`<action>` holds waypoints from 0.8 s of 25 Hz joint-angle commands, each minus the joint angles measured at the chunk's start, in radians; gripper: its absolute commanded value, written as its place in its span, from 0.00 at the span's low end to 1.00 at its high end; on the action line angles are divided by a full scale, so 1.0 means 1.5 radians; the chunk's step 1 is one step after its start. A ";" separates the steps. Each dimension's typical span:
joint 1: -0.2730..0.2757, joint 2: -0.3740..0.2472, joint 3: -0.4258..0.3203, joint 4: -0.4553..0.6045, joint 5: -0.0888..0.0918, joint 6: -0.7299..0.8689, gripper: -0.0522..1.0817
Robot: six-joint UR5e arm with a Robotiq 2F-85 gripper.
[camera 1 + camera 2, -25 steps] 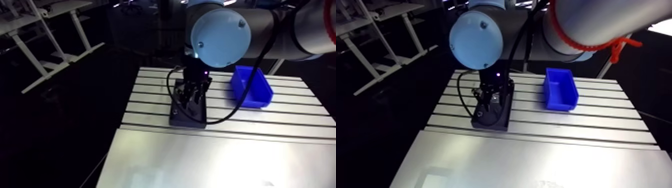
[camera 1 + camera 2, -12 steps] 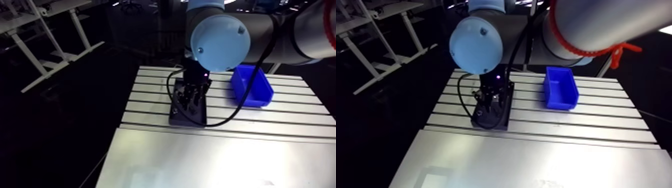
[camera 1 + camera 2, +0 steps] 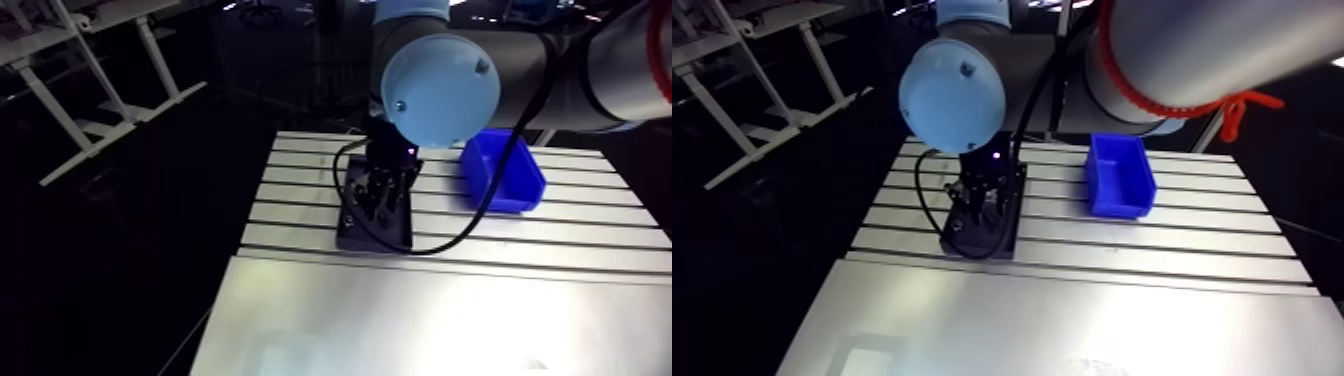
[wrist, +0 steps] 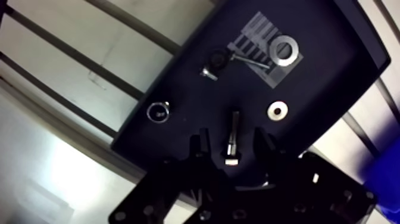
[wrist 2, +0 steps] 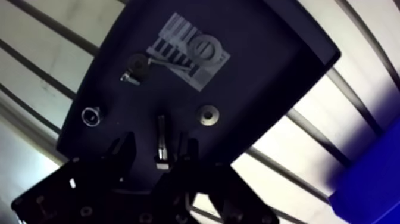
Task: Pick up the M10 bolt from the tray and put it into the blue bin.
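**M10 bolt [image 4: 233, 136] framed by the fingers, not yet gripped**

The bolt lies flat on the black tray [image 4: 321, 77], its shank pointing away from the wrist and its head end nearest the gripper [image 4: 231, 146]. In the wrist view the two fingers [image 4: 200, 143] stand spread, one on each side of the bolt, with dark tray showing between each finger and the metal, so nothing is pinched. Other hardware shares the tray: a large washer [image 4: 284, 50] on a striped label, a small washer [image 4: 277, 109] just beside the bolt, and a nut [image 4: 158, 111] further off.

By the look of it, the approach is done and the grasp is in hand. Closing, lifting, carrying and dropping are all left. The blue bin [image 3: 503, 175] sits on the slotted table [image 3: 560, 225], apart from the tray, and no bolt can be made out in it.
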 commanded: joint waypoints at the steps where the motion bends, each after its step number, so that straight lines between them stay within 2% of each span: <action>1: -0.001 0.005 0.001 -0.001 0.000 0.000 0.53; 12: -0.001 0.005 0.002 -0.001 0.000 0.000 0.66; 20: -0.001 0.005 0.003 -0.001 -0.001 0.000 0.68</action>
